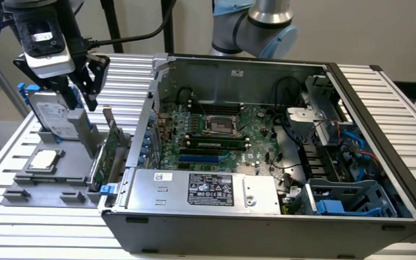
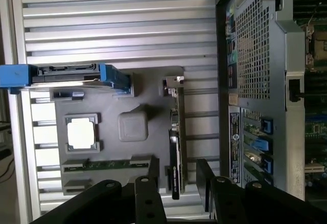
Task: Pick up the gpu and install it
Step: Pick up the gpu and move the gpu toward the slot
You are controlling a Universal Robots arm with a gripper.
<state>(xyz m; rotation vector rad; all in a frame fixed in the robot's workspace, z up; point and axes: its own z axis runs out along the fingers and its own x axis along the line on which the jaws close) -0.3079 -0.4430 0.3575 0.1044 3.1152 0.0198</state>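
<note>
the gpu [image 1: 108, 154] stands on its long edge in a slot of the grey holder [image 1: 27, 192], at 9 o'clock in the exterior view, just beside the open computer case [image 1: 266, 227]. its long side runs from 6 o'clock to 12 o'clock, along the case wall. the silver end plate sticks up at the 12 o'clock end. its green face shows, and its bottom edge is hidden in the slot. in the wrist view it looks like a thin dark strip, seen edge-on.

the tool [image 1: 73, 100] hangs above at 11 o'clock from the gpu, with its fingers [image 2: 153, 173] apart and nothing in them. it is near the hard drive [image 1: 52, 116] with blue rails. a small square chip [image 1: 44, 160] lies at 9 o'clock from the gpu.

the label [image 1: 209, 189] on the silver box in the case has writing too small to read. so does the white one on the hard drive. all of this sits on the silver ribbed counter [image 1: 128, 70].
</note>
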